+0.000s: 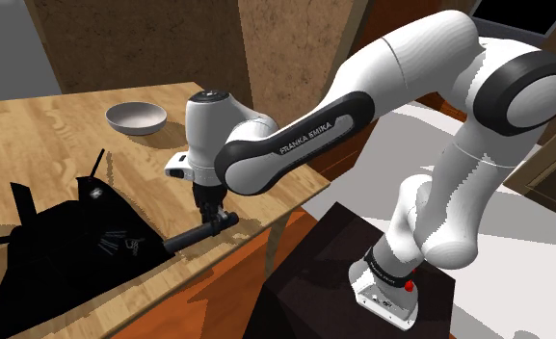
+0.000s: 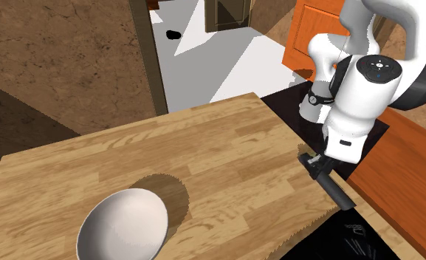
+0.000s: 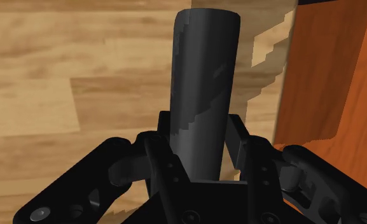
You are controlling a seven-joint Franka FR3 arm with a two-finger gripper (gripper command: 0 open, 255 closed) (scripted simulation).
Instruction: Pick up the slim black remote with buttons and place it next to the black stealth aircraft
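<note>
Remote [image 1: 187,238] clamped in downward-pointing pincer [image 1: 213,220], arm [image 1: 295,135] bent over table [image 1: 54,125] edge.

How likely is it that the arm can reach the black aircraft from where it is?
Likely yes: the gripper, shut on the remote, hangs close beside the aircraft, and nothing stands between them.

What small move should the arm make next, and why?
Probably lower the remote onto the table, ready for release: the gripper clasps it, and in the shoulder view its free end lies close beside the black aircraft.
</note>
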